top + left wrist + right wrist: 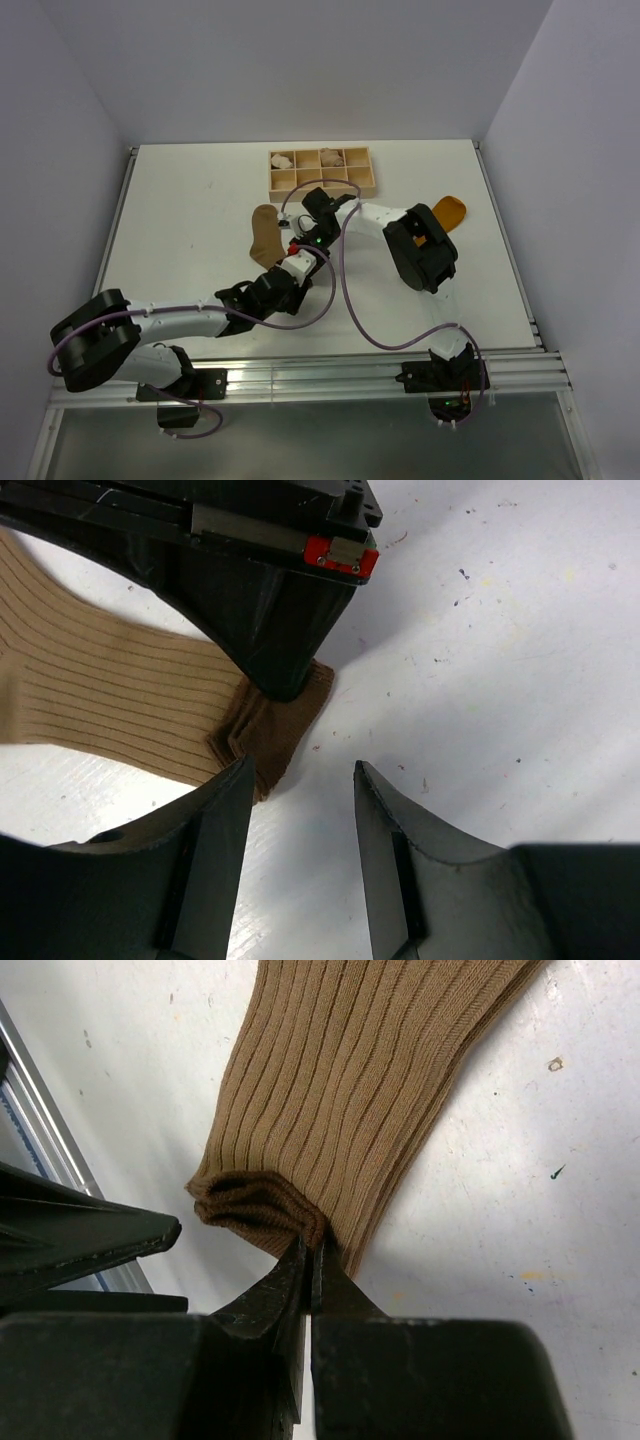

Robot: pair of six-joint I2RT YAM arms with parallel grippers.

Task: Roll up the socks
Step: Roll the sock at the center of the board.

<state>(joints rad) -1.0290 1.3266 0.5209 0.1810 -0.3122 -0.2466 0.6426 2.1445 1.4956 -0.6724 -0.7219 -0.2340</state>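
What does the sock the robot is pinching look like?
On the white table, find the wooden tray; in front of its left end lies the ribbed tan-brown sock. The right gripper pinches its darker end; the other sock is orange, off to the right.

White table [180, 230], pale lilac walls [300, 60] — alu rail [330, 378] near edge

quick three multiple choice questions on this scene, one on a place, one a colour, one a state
1. Where on the table does the orange sock lie?
A left side
B right side
C near edge

2. What colour is the pinched end of the tan sock?
A dark brown
B white
C blue

3. What state is the right gripper in?
A wide open
B shut on the tan sock
C out of view

Answers:
1 B, it shows right of both arms.
2 A, the bunched end is dark brown.
3 B, its jaws meet on fabric.
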